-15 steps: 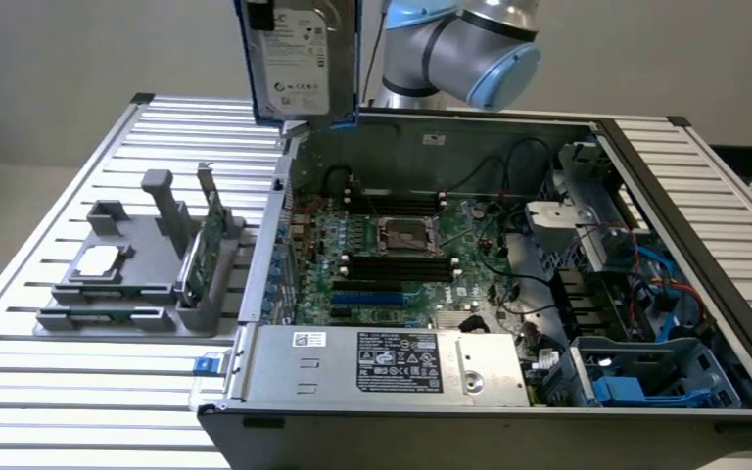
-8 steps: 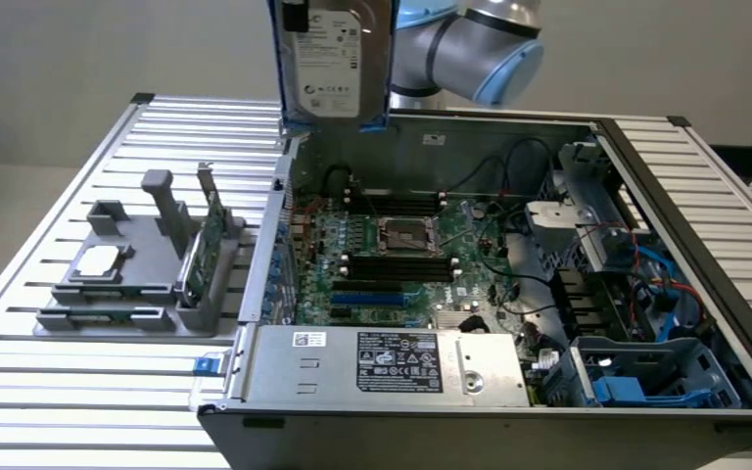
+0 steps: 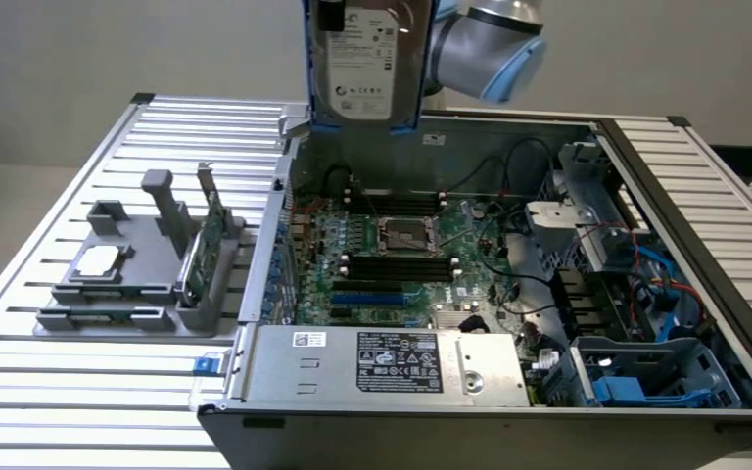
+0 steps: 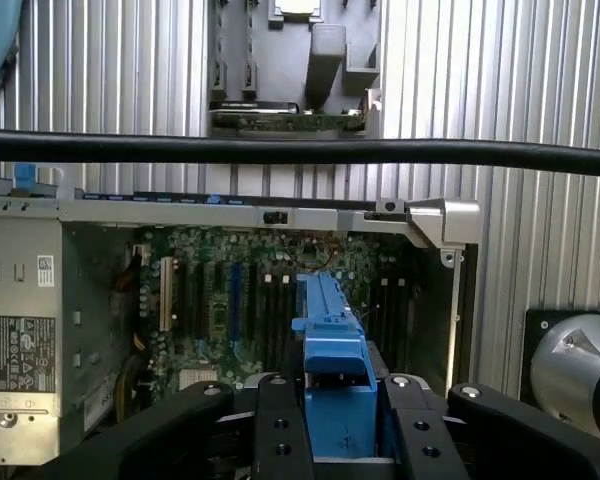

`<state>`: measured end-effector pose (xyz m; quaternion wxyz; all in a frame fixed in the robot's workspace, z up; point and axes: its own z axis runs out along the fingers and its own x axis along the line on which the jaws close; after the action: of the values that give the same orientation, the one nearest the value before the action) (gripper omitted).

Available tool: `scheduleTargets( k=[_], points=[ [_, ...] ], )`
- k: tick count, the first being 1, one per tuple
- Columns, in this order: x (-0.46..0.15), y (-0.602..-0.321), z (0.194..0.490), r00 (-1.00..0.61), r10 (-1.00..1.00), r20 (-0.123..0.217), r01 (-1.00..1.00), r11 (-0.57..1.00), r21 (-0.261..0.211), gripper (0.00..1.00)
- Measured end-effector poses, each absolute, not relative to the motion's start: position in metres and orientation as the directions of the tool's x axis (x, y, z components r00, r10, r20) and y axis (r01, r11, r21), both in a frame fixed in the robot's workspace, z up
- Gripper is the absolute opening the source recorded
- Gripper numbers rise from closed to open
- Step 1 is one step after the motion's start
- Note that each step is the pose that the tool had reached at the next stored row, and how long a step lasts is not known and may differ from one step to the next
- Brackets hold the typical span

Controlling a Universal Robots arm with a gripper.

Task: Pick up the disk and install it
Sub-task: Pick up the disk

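The disk (image 3: 365, 59) hangs upright in the air above the far edge of the open computer case (image 3: 689, 196), its white label facing the exterior view and its blue carrier bracket (image 4: 335, 350) framing it. In the wrist view my gripper (image 4: 342, 425) is shut on the disk, one black finger (image 4: 280, 430) pressing on each side of the blue bracket. The motherboard (image 4: 240, 290) lies far below the held disk. The arm's grey wrist joint (image 3: 488, 44) sits just to the exterior view's right of the disk.
A grey fixture (image 3: 128, 274) on the slatted table (image 3: 89, 392) holds a small silver chip (image 3: 99, 259) and a green circuit card (image 3: 200, 259). Inside the case are the power supply (image 3: 390, 362), cables and a blue drive bay (image 3: 637, 377). A black cable (image 4: 300, 150) crosses the wrist view.
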<state>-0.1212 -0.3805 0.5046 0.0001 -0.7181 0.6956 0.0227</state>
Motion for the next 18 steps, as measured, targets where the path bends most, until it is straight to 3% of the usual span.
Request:
scheduleTargets(
  k=[18],
  points=[
    [-0.087, -0.431, 0.513, 0.031, -0.999, -0.033, -0.999, -0.032, 0.041, 0.33]
  ],
)
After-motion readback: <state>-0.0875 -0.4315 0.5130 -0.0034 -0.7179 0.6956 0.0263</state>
